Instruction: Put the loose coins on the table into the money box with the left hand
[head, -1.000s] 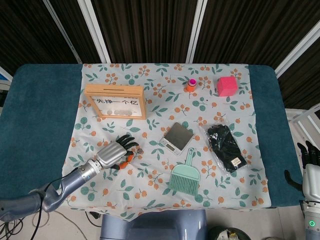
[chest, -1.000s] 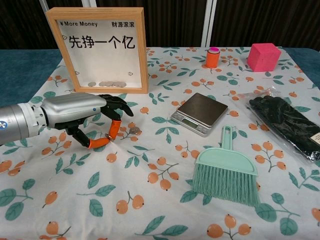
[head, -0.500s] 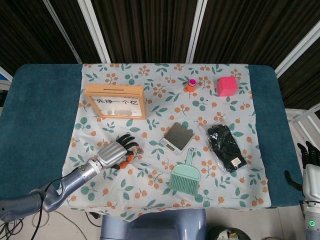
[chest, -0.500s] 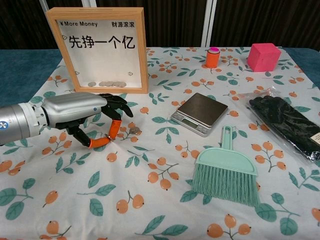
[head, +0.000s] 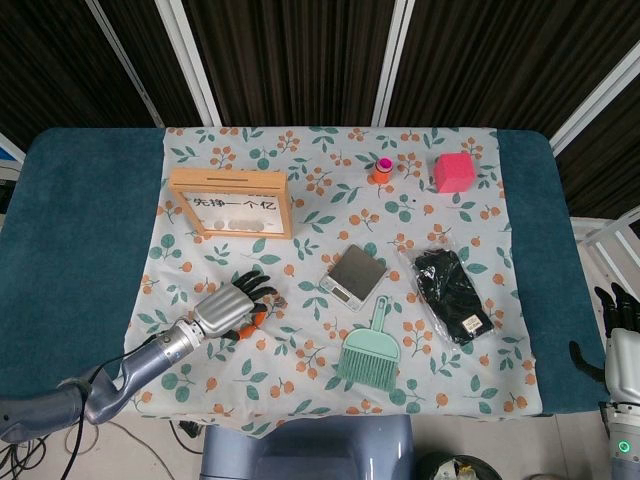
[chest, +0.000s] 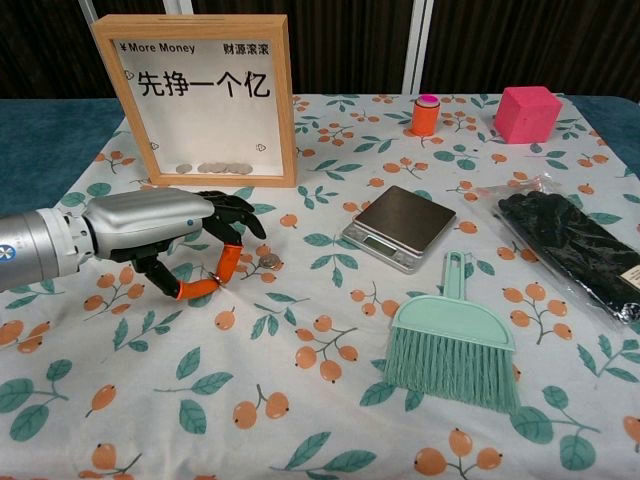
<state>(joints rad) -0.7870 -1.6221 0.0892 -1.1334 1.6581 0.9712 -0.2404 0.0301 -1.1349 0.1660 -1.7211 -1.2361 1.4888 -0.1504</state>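
The wooden money box (chest: 286, 100) stands upright at the back left, with several coins (chest: 215, 168) lying at its bottom behind the clear front. It also shows in the head view as the money box (head: 230, 178). One loose coin (chest: 268, 260) lies on the flowered cloth in front of it. My left hand (chest: 180, 235) rests low on the cloth just left of that coin, fingers curled down. The orange tips of thumb and forefinger meet at the cloth; whether a coin sits between them does not show. My right hand (head: 622, 345) hangs off the table's right edge, holding nothing.
A small scale (chest: 400, 226) sits in the middle and a green hand brush (chest: 455, 345) in front of it. A black item in a plastic bag (chest: 570, 250) lies at the right. A pink cube (chest: 527, 113) and an orange bottle (chest: 426, 115) stand at the back.
My left hand has stayed where it was. The loose coin and everything else stay where they were.
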